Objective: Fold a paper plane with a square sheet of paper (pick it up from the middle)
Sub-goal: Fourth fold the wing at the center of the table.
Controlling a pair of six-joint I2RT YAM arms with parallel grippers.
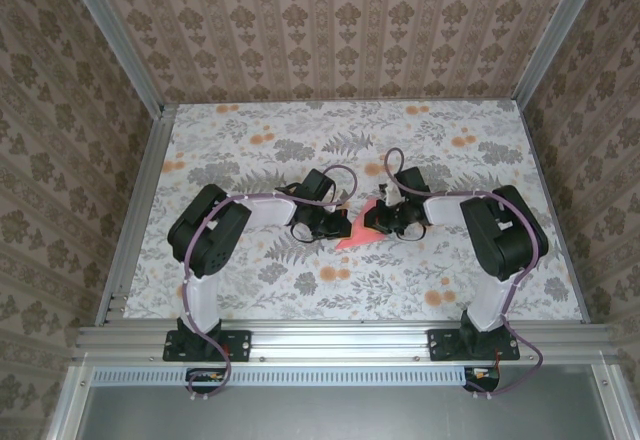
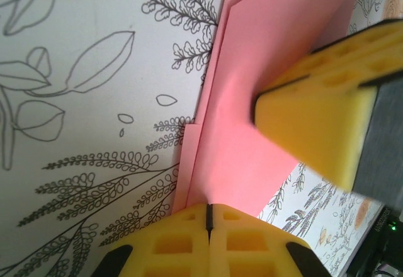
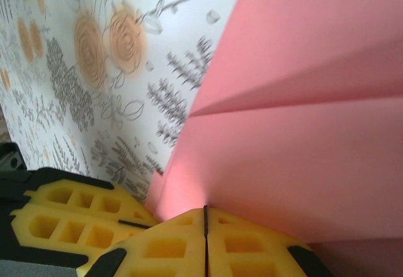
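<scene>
So, left side first: the left gripper (image 1: 322, 224) reaches in toward the middle of the floral table (image 1: 250, 290), and its yellow pads are pressed tight together with the edge of the pink paper (image 1: 352, 234) nipped in the seam. The left wrist view shows that best. The sheet runs straight out from the closed tips, already creased, with at least 2 layers stacked along its left edge.

The paper itself sits right in the gap between the 2 grippers, about mid-table, low against the surface. It's directly right of the left tips and directly left of the right ones, so neither arm is nearer; both are already on it. From the top camera it reads as a small wedge, broader on the near side and narrowing toward the far side. That would put its long axis roughly near-to-far, across the line joining the 2 grippers. It's tiny in that view though, so I wouldn't swear to which end is the nose.

On the right, the right gripper (image 1: 388, 218) is shut and pressing on top of the paper, in from the edge, with a crease fanning out from just past its tips.

My guess: whatever fold comes next has to turn about that near-far crease line, with 1 side holding and the other sweeping over.
</scene>
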